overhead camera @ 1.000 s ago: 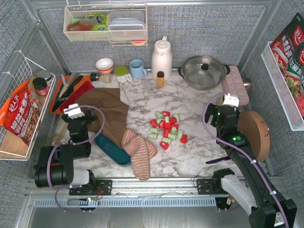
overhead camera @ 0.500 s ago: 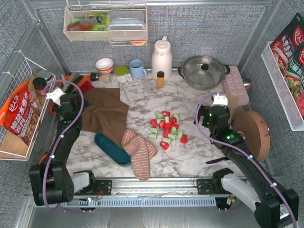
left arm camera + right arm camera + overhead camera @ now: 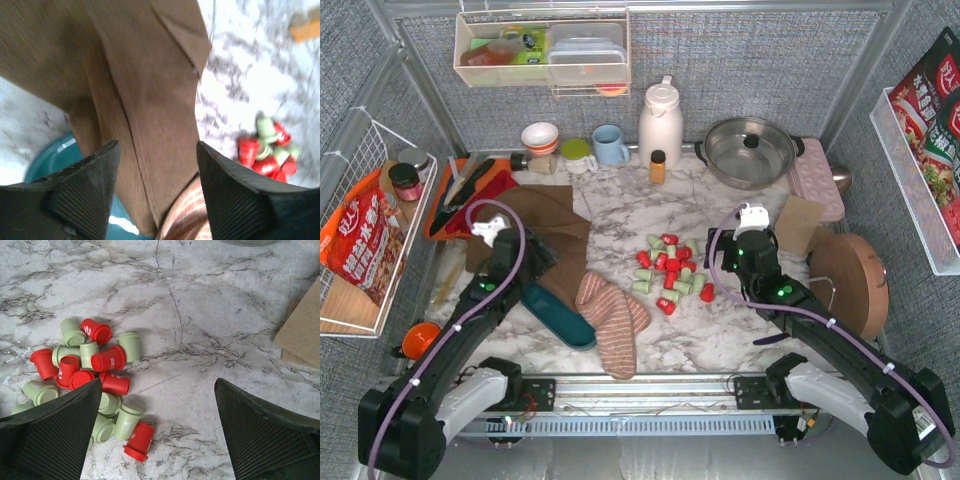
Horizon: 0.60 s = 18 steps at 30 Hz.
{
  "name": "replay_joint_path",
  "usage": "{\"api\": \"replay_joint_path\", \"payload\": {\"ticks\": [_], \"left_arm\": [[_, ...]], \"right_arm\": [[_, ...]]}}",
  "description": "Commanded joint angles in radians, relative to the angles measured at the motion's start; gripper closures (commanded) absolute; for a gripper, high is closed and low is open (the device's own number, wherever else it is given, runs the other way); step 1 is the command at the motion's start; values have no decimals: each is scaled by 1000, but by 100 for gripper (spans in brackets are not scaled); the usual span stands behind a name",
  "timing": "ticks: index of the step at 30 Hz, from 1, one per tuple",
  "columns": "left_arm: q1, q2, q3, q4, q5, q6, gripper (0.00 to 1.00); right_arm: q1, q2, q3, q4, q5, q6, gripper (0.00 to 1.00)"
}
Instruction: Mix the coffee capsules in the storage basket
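Note:
Several red and mint green coffee capsules (image 3: 672, 268) lie in a loose pile on the marble table; the right wrist view shows them (image 3: 95, 375) at lower left. The dark teal storage basket (image 3: 556, 313) lies left of the pile, partly under a brown cloth (image 3: 548, 235), and is empty where visible; a teal corner shows in the left wrist view (image 3: 47, 160). My left gripper (image 3: 528, 262) is open above the brown cloth (image 3: 135, 100) beside the basket. My right gripper (image 3: 724, 262) is open and empty just right of the pile; its left finger (image 3: 50, 435) overhangs some capsules.
A striped pink cloth (image 3: 612, 318) lies beside the basket's right end. A white kettle (image 3: 660, 122), black-capped orange bottle (image 3: 658, 166), blue mug (image 3: 610, 145), bowls and a lidded pot (image 3: 749, 150) line the back. A round wooden board (image 3: 855, 285) stands right.
My left arm has swung from the far left toward the middle, over the brown cloth. My right arm has moved left and down, closer to the capsule pile.

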Motion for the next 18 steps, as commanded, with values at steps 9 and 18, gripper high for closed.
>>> {"api": "replay_joint_path", "payload": {"ticks": [9, 18], "left_arm": [[-376, 95, 30, -214, -201, -200, 36], [-495, 170, 54, -213, -264, -250, 46]], "right_arm": [[6, 17, 4, 40, -88, 28, 1], [9, 15, 0, 49, -107, 35, 1]]}}
